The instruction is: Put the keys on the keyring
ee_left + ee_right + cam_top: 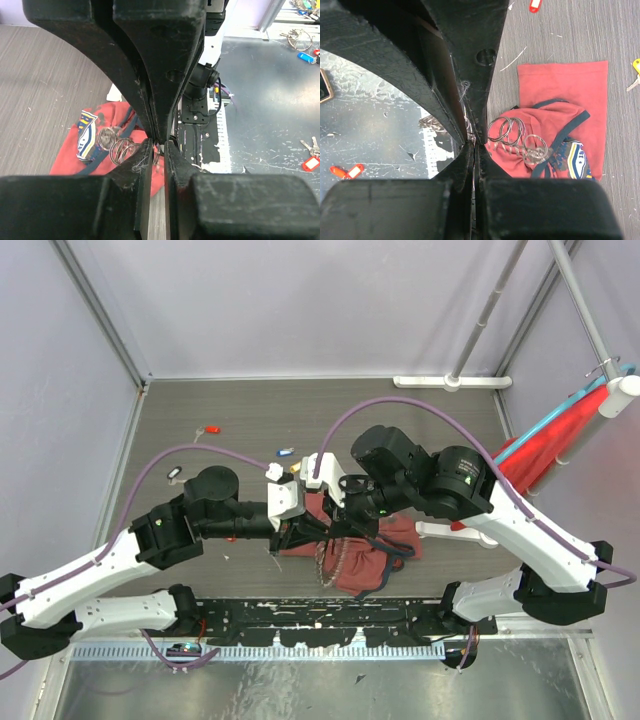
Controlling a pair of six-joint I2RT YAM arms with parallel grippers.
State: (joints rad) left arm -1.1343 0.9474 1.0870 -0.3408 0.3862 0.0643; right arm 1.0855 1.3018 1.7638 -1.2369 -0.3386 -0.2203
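Note:
My two grippers meet tip to tip above a dark-red cloth bag. The left gripper is closed to a narrow gap on the thin wire of the keyring, which hangs below as a spiky grey loop. The right gripper is shut on the same wire; the ring's silvery fringe shows behind its finger. Loose keys lie on the far table: red, blue, yellow and dark. No coloured key shows between the jaws.
The keyring's steel coils hang from the grippers above the bag, also seen in the left wrist view. A red cloth hangs at the right wall. A black perforated rail runs along the near table edge.

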